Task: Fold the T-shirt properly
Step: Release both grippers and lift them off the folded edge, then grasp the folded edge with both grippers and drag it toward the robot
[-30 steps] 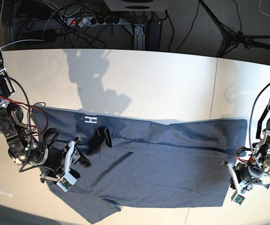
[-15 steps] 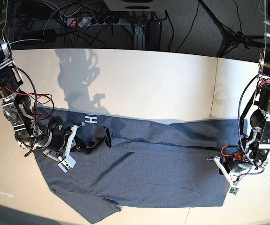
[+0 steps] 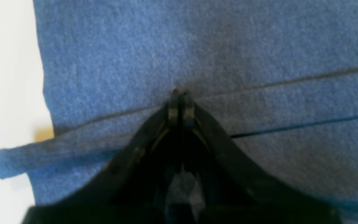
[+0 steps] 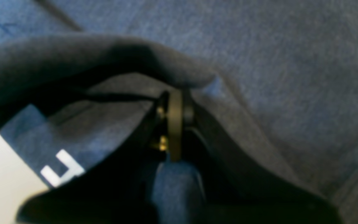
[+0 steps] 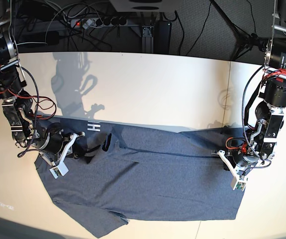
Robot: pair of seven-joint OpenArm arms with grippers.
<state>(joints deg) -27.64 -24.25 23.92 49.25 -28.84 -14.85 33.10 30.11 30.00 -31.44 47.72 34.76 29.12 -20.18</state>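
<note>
Folding in progress; item: T-shirt [image 5: 147, 179], blue-grey, spread flat on white table [image 5: 157, 84], long axis L–R in base view, white lettering [image 5: 94, 128] showing nr its far-left edge.

Right gripper [image 5: 80, 152]: jaws together, clamped on a raised fold of shirt at the lettered end. Wrist view shows cloth humped up over the fingertips and draped both sides, so fabric sits on and around this pincer, not merely beside it. Likely reason: pinching the edge to carry it across for the next fold.

Left gripper [image 5: 221, 155]: jaws closed, tips meeting at a seam/crease line [image 3: 291, 81]; whether cloth is actually caught betw. them can't be told from wrist view. Shirt lies under and ahead of the tips, its edge near by. Prob. paired w/ the other arm so both ends lift evenly.

Rest of shirt: flat, one long side nearest camera, one sleeve [image 5: 103, 221] sticking out at bottom left.
</note>
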